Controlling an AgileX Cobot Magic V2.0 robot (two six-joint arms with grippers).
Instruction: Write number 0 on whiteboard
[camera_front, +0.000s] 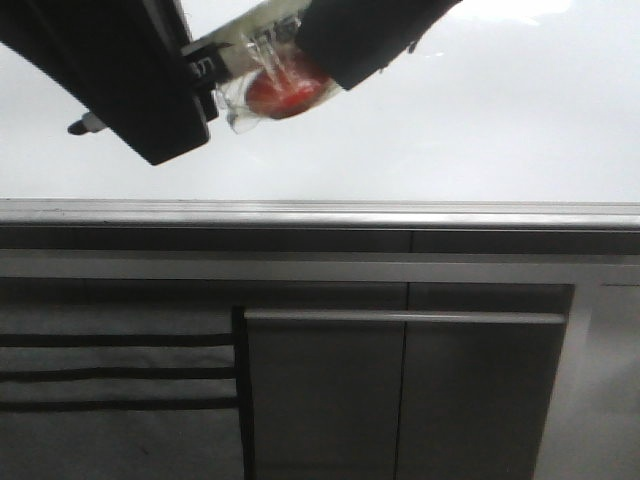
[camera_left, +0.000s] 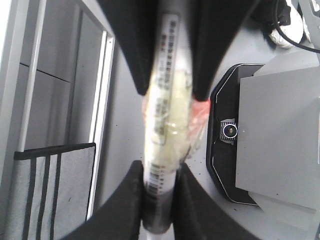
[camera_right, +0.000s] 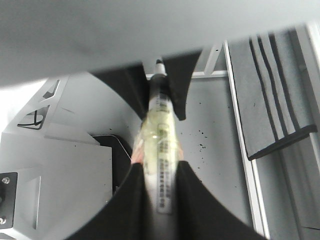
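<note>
both grippers were clamped on one marker pen (camera_left: 167, 125). in our left wrist view the left gripper (camera_left: 159, 200) pinched the lower end of the barrel between its fingers, while a second pair of dark fingers (camera_left: 220, 45) closed on it higher up. our right wrist view showed the right gripper (camera_right: 160, 185) squeezing the same taped barrel, with the pen's tip toward the upper middle of that frame.

in the front view the two met at the upper left of the frame, the pen's tip (camera_front: 82, 126) jutting out at the far left edge in front of the whiteboard (camera_front: 450, 120). we could not tell whether the tip touched the board. no number 0 showed; the visible white surface was unmarked.

we judged the risk to be the shared grip: if one arm pulled before the other released, the pen could twist, slip, or smear the board.
</note>
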